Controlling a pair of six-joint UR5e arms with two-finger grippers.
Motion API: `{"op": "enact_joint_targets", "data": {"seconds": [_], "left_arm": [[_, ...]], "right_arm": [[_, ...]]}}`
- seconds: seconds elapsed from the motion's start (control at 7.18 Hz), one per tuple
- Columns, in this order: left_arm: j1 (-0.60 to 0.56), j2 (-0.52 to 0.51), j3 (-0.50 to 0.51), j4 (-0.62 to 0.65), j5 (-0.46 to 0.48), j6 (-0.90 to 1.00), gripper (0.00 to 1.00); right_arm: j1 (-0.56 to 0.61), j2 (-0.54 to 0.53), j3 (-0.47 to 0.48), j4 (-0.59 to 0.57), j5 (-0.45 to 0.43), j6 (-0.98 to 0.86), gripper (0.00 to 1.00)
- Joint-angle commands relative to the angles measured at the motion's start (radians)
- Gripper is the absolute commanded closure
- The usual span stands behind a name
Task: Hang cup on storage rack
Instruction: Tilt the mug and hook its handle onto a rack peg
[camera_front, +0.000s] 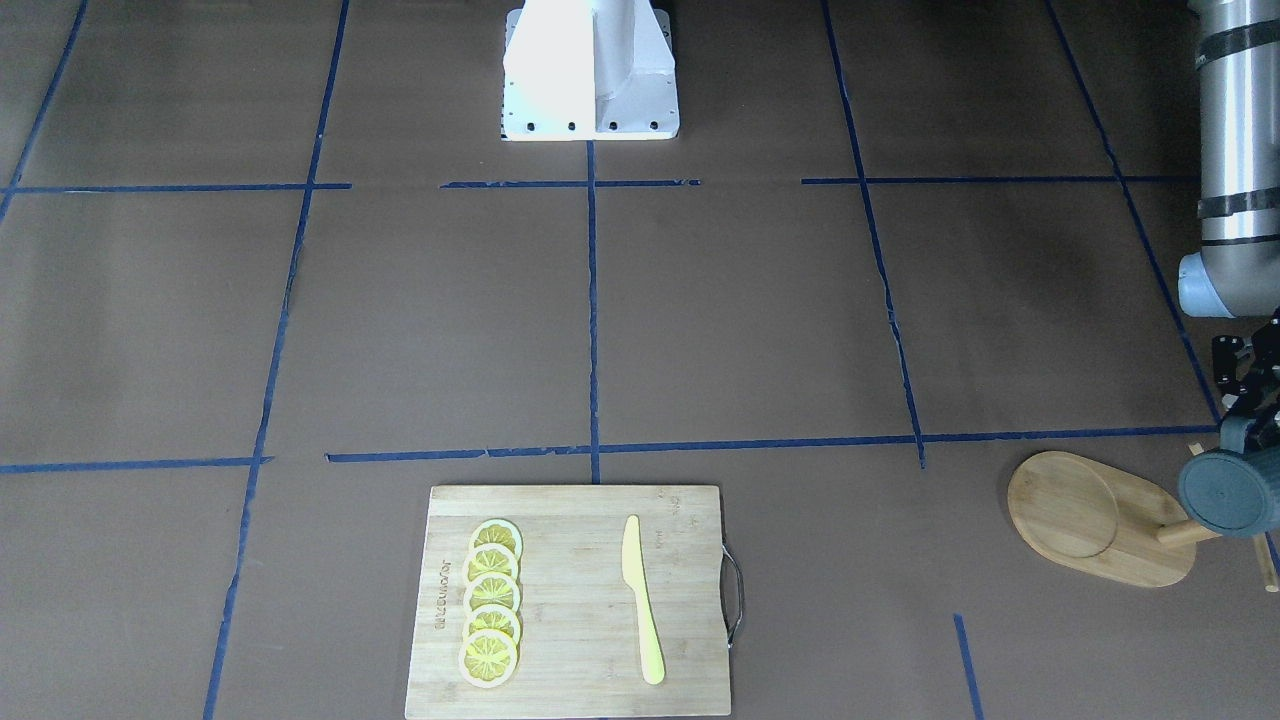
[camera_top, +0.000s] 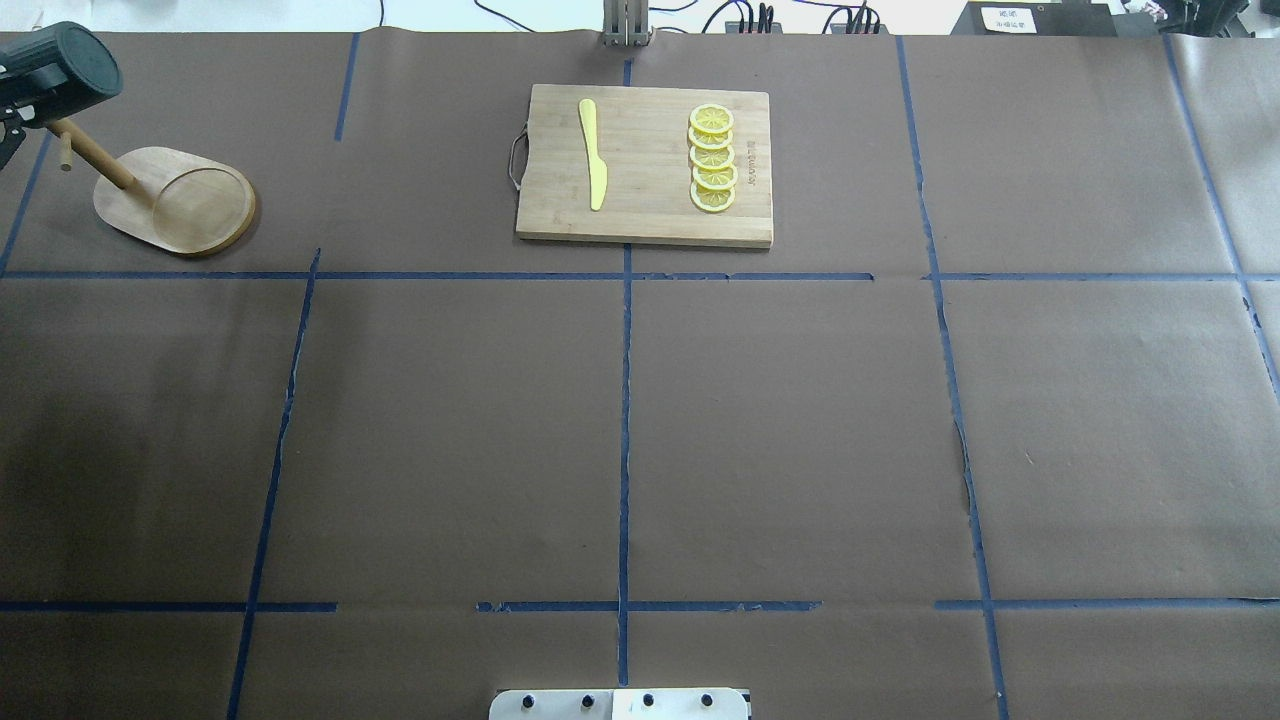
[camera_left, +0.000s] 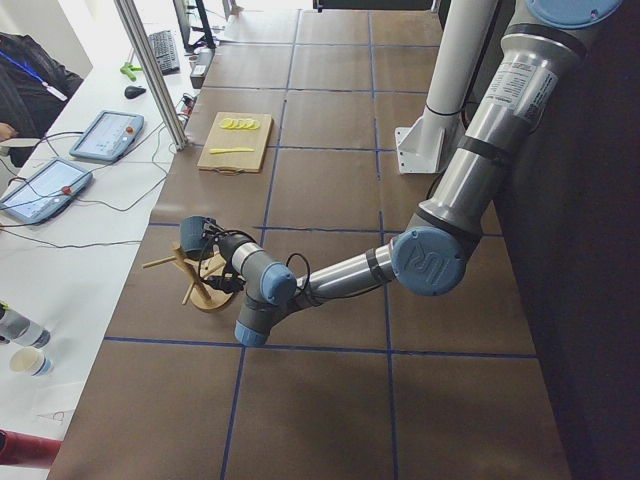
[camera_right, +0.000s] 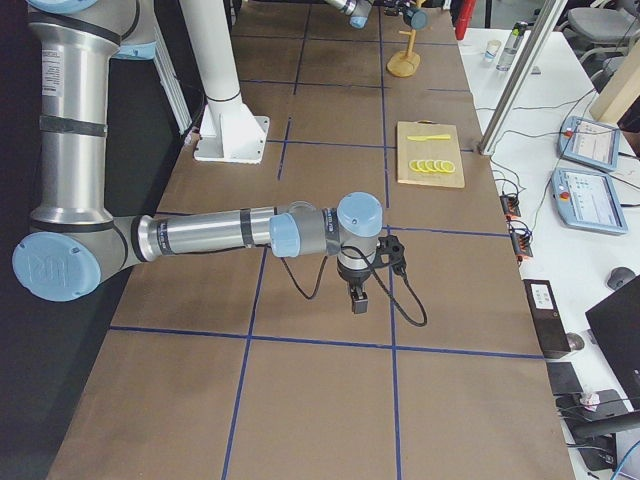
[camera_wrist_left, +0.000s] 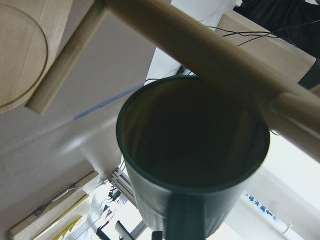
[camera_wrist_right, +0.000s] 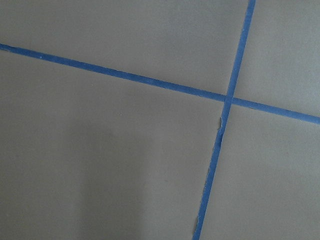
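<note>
Overhead exterior. Left gripper (camera_top: 12, 85): at the frame edge, opening to let go of cup (camera_top: 75, 60). Cup: on its side just ahead of the gripper, raised beside the top of the rack (camera_top: 200, 205) post. Right gripper (camera_right: 358, 300): out of this view, pointing down, well above table (camera_right: 320, 380); whether it is parted or closed cannot be told.

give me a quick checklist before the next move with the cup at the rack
1. Storage rack standing on its base: ok.
2. Cup held by left gripper: no, it is opening to let go.
3. Peg through the cup's handle: not ok, none through it in the left wrist view.
4. Right gripper away from the rack: ok, far off in the exterior right view.
5. Cutting board clear of the rack: ok.
</note>
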Motion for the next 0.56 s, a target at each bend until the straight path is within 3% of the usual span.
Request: {"op": "enact_joint_targets", "data": {"seconds": [0.0, 0.42], "left_arm": [[0.001, -0.004, 0.005, 0.0, 0.0, 0.0, 0.0], [-0.001, 0.003, -0.053, 0.0, -0.006, 0.0, 0.0]], "right_arm": [[0.0, -0.001, 0.001, 0.0, 0.0, -0.001, 0.0], [0.0, -0.004, 0.001, 0.0, 0.002, 0.001, 0.0]]}}
